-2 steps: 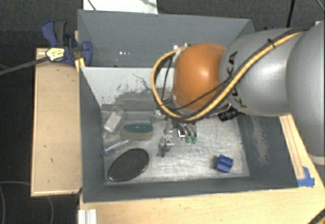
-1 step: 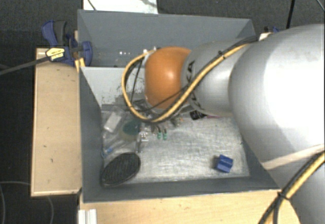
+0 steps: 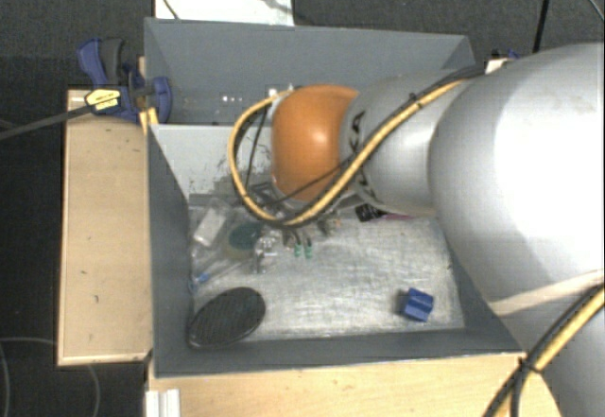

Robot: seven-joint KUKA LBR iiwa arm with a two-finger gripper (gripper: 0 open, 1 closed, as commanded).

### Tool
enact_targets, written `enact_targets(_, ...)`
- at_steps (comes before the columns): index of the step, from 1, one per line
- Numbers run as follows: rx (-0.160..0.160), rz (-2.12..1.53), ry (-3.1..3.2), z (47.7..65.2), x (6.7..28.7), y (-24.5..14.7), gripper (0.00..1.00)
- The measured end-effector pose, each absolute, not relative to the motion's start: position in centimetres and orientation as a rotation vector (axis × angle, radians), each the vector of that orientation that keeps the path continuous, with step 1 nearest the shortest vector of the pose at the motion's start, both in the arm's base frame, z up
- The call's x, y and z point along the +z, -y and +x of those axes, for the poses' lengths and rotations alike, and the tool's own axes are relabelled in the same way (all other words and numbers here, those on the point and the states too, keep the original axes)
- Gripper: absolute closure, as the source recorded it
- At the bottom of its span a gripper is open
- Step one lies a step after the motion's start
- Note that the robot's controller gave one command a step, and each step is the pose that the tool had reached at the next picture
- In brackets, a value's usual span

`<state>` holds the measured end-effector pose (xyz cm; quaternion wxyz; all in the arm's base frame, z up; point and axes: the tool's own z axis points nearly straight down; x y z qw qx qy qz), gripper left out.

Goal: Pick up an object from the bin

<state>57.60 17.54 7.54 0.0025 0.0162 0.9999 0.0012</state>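
The arm [image 3: 492,217] bends in from the right and tips its orange-capped wrist [image 3: 307,146] steeply down at the bin's [image 3: 168,254] left-centre, probably because the clear crumpled wrapper [image 3: 210,237] and teal piece [image 3: 246,236] lie heaped just beside it, though whether the jaws are wide or narrow I cannot tell.

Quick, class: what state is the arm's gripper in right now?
Gripper: cannot be told; it is low beside the clear plastic wrapping in the left of the bin.
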Motion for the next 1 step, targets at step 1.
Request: enact_targets(1, 0.004, -0.190, -3.125, 57.87, 23.68, -18.20, 1.00)
